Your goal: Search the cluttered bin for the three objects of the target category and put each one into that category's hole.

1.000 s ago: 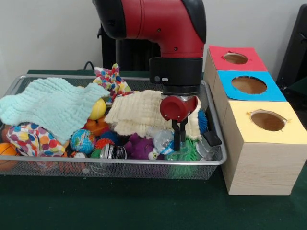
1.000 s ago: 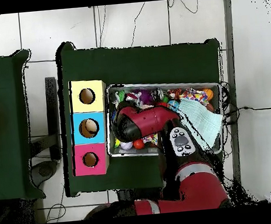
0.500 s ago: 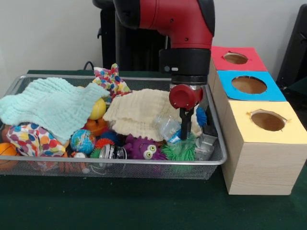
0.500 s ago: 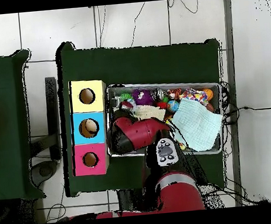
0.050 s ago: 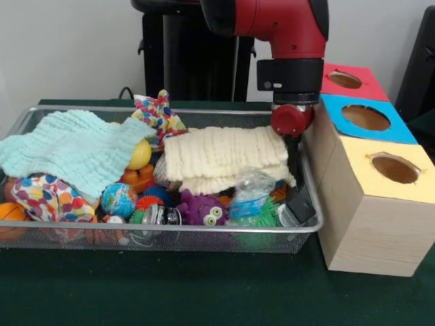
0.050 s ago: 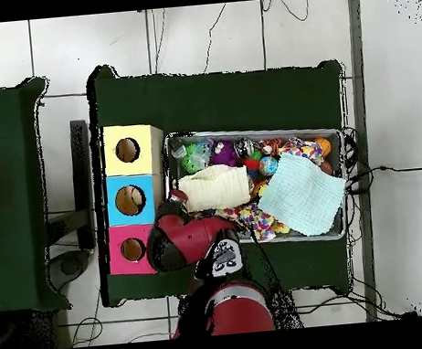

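Showing tabletop with wire bin of toys and cloths beside three-hole box. Arm hanging at bin's box-side end; tool dipped behind cream cloth, opening impossible to tell. Clear bottle lying among toys at bin's near rim.

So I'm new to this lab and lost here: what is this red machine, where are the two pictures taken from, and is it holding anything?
It is a one-armed robot. One camera faces it across the table; the other looks straight down. A wire bin holds toys: a mint cloth, a cream cloth, a purple monster, a plastic bottle, and balls. Beside it stands a wooden box with yellow, blue and red holes. The pincer hangs at the bin's edge by the box; whether it holds anything cannot be seen.
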You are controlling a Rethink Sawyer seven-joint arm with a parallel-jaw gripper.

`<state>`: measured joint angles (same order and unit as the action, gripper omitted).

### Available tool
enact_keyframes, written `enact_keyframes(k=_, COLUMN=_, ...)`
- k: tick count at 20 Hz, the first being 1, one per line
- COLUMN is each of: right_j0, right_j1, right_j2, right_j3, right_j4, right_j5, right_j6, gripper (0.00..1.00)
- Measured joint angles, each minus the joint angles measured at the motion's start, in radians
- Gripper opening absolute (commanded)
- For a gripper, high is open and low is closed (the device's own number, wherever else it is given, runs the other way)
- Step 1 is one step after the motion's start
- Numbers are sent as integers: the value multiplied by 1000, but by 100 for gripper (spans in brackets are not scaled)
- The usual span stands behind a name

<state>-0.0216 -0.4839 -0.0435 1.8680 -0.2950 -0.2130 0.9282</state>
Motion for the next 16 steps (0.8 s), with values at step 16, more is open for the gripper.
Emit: enact_keyframes(k=16, right_j0=140, right_j1=-84, right_j2=-113, right_j3=272, right_j4=157, right_j5=-81, right_j6=159, gripper=0)
